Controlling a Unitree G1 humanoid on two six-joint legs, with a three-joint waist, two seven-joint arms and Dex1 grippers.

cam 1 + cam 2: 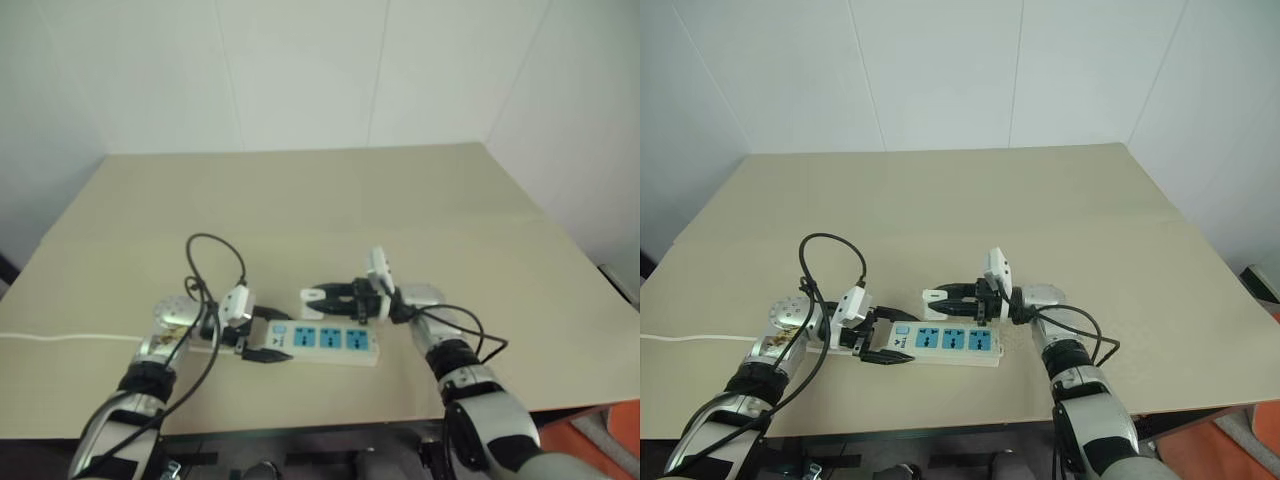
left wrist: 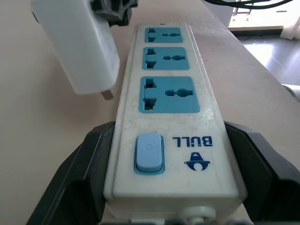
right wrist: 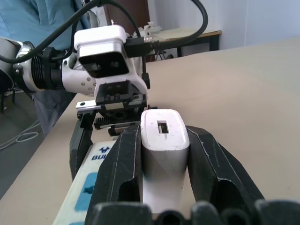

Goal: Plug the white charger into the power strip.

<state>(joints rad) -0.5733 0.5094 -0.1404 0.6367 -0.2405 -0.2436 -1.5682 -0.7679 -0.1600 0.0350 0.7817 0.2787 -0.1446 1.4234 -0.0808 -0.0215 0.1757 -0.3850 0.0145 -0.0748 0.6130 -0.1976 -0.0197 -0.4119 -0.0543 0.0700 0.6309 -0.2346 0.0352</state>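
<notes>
Your right gripper clamps the white charger and your left gripper pinches the power strip; with the prongs beside the sockets, pressing down risks missing them.

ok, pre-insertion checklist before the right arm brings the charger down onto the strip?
1. Right gripper shut on the small white cube-like charger: ok.
2. Left gripper clamped across the switch end of the long white power strip with three blue sockets: ok.
3. Sockets unoccupied, all three free: ok.
4. Metal prong visible and pointing down toward the strip: ok.
5. Prongs lined up over a socket: not ok, the charger hangs beside the strip, off its edge.
6. Prongs match the slot pattern: cannot tell.
</notes>
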